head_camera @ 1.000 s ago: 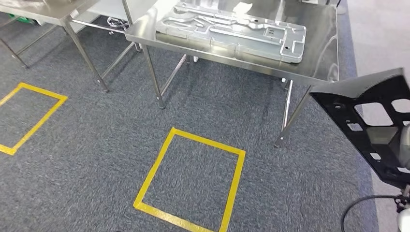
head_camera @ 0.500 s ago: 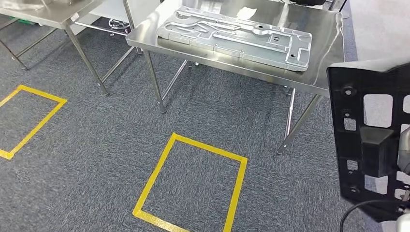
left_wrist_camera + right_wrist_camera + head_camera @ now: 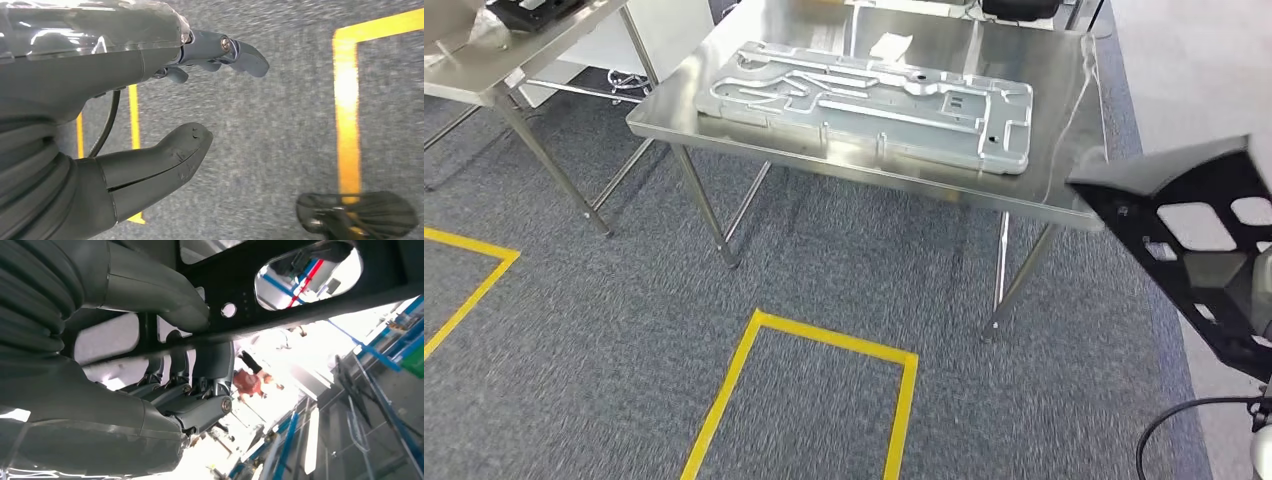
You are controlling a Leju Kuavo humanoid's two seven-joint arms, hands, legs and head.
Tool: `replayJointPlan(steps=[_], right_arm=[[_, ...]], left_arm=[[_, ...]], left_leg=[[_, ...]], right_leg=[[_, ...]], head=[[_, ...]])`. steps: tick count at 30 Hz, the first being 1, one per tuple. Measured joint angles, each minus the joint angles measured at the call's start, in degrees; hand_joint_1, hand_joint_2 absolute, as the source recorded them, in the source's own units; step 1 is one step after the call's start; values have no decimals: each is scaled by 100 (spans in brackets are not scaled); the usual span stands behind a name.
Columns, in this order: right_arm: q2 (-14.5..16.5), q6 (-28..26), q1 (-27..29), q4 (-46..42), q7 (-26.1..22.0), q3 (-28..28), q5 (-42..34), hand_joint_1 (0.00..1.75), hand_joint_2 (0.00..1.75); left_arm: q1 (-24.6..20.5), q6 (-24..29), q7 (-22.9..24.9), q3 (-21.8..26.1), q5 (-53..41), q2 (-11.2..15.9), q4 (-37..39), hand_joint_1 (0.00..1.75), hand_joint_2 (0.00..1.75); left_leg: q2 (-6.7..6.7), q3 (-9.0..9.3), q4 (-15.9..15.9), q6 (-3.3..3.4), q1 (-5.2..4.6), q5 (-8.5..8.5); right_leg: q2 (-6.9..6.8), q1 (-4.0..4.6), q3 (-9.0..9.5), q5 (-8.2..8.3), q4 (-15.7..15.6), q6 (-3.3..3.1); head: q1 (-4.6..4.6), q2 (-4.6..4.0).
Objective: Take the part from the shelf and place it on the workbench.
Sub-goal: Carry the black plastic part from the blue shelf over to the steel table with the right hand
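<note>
My right hand grips the black part beside the workbench; my left hand hangs empty, fingers apart; risk: the part's edge could strike the metal plate when lowered

A steel workbench on grey carpet bears a flat grey metal panel.
</note>
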Motion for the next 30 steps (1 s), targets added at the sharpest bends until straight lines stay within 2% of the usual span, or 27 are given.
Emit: replayJointPlan(steps=[1,2,3,4,5,6,7,8,10,11,12,14,15,16,17,18,19,20,21,22,23,24,25,26,27,29,30], right_arm=[[-3,2,8,2,2,12,1,175,175],[-14,2,4,-6,1,20,1,175,175],[-28,0,-1,-19,1,24,2,175,175],[-43,-3,-9,-31,-4,27,3,175,175],[-54,-5,-18,-38,-6,30,3,175,175],[-59,-4,-16,-39,-5,33,3,175,175],[-60,-4,-14,-36,-4,34,3,175,175],[-60,-4,-7,-32,-2,35,3,175,175],[-60,-4,4,-20,-1,38,3,175,175],[-60,-3,8,-10,-1,38,3,175,175],[-60,-4,13,2,-1,38,3,175,175],[-61,-3,31,32,5,38,4,175,175],[-71,5,37,43,21,40,10,175,175],[-99,23,35,41,52,40,24,175,175],[-151,66,-6,26,101,40,43,175,175],[-232,146,-87,0,185,40,61,175,175],[-341,266,-194,-25,298,37,51,175,175],[-462,420,-314,-39,422,33,2,175,175],[-589,603,-415,-38,554,23,-90,175,175],[-721,785,-491,-17,663,9,-216,175,175],[-842,949,-554,18,749,-9,-343,175,175],[-965,1104,-623,68,834,-33,-465,175,175],[-1082,1236,-712,131,917,-52,-571,175,175],[-1195,1354,-829,206,1007,-67,-659,175,175],[-1315,1468,-984,294,1110,-75,-738,175,175],[-1553,1643,-1341,477,1299,-68,-837,175,175],[-1676,1712,-1522,559,1383,-61,-860,175,175]], left_arm=[[2,-1,0,4,1,10,0,0,175],[-11,-1,-1,5,1,11,0,0,175],[-30,0,-2,6,1,10,0,0,175],[-46,0,-5,6,1,9,0,0,175],[-59,-1,-8,7,1,7,0,0,175],[-63,-1,-9,9,1,7,0,0,175],[-62,-1,-10,13,1,7,0,0,175],[-58,-1,-10,17,1,8,1,0,175],[-46,-1,-10,25,1,8,1,0,175],[-42,-1,-10,26,2,8,2,0,175],[-38,-1,-10,28,3,8,1,0,175],[-29,-1,-10,34,13,5,2,0,175],[-33,2,-8,38,23,4,2,0,175],[-43,5,-8,41,33,3,2,0,175],[-68,11,-9,43,45,2,3,0,175],[-102,15,-8,45,56,0,3,0,175],[-136,12,-14,46,72,-3,4,0,175],[-167,4,-22,49,91,-7,4,0,175],[-186,-6,-29,56,110,-8,4,0,175],[-192,-14,-38,68,133,-6,4,0,175],[-188,-18,-40,84,148,-3,4,0,175],[-177,-20,-39,103,160,2,4,0,175],[-163,-27,-38,119,168,5,4,0,175],[-147,-39,-38,131,171,7,4,0,175],[-131,-55,-41,139,172,9,4,0,175],[-100,-82,-51,151,176,9,10,0,175],[-91,-89,-55,160,179,8,14,0,175]], left_leg=[[-19,45,-91,28,-15,162],[-26,139,-118,48,-15,93],[-21,249,-199,74,-10,39],[-23,387,-304,109,3,-14],[-23,551,-405,136,19,-68],[-28,725,-513,151,34,-133],[-34,906,-604,161,40,-211],[-44,1097,-690,162,45,-296],[-68,1486,-826,150,53,-490],[-79,1683,-875,138,58,-599],[-85,1867,-910,124,62,-720],[-98,2206,-937,89,72,-983],[-102,2360,-965,60,83,-1126],[-100,2525,-965,19,88,-1206],[-95,2610,-883,-24,91,-1191],[-75,2606,-682,-62,96,-1103],[-58,2508,-348,-78,92,-958],[-46,2299,49,-77,97,-865],[-37,2069,414,-70,102,-909],[-33,1841,684,-62,108,-1090],[-31,1628,849,-73,117,-1381],[-30,1440,912,-91,126,-1698],[-29,1285,881,-115,138,-1938],[-27,1167,754,-144,154,-2013],[-24,1085,520,-169,177,-1848],[24,976,-17,-235,227,-1050],[46,937,-187,-232,236,-696]], right_leg=[[18,4,91,-34,-31,38],[33,7,124,29,8,81],[21,2,67,181,193,114],[-1,-4,-92,395,520,144],[-25,-9,-346,571,919,168],[-51,-18,-639,613,1288,187],[-68,-26,-916,505,1531,204],[-74,-37,-1164,267,1647,226],[-85,-59,-1527,-235,1523,277],[-94,-69,-1647,-313,1322,297],[-108,-78,-1727,-144,1030,305],[-185,-67,-1796,901,366,272],[-221,-37,-1768,1349,168,228],[-231,0,-1699,1605,63,170],[-215,35,-1599,1569,61,107],[-178,35,-1485,1466,53,35],[-150,24,-1378,1407,23,-25],[-139,7,-1292,1363,6,-79],[-131,-12,-1218,1336,-8,-117],[-119,-14,-1162,1297,-9,-135],[-99,-23,-1113,1248,-10,-139],[-81,-36,-1059,1193,-12,-123],[-68,-58,-1004,1132,-11,-96],[-62,-84,-949,1068,-5,-61],[-61,-116,-897,1001,9,-17],[-62,-153,-844,874,73,88],[-63,-149,-846,825,108,140]], head=[[2,0],[-3,0],[-5,0],[1,0],[7,0],[18,0],[30,0],[31,0],[34,0],[35,0],[37,0],[38,0],[35,0],[34,0],[38,0],[43,0],[45,0],[37,0],[22,0],[7,0],[-4,0],[-7,0],[-9,0],[-12,0],[-12,0],[-35,0],[-47,0]])
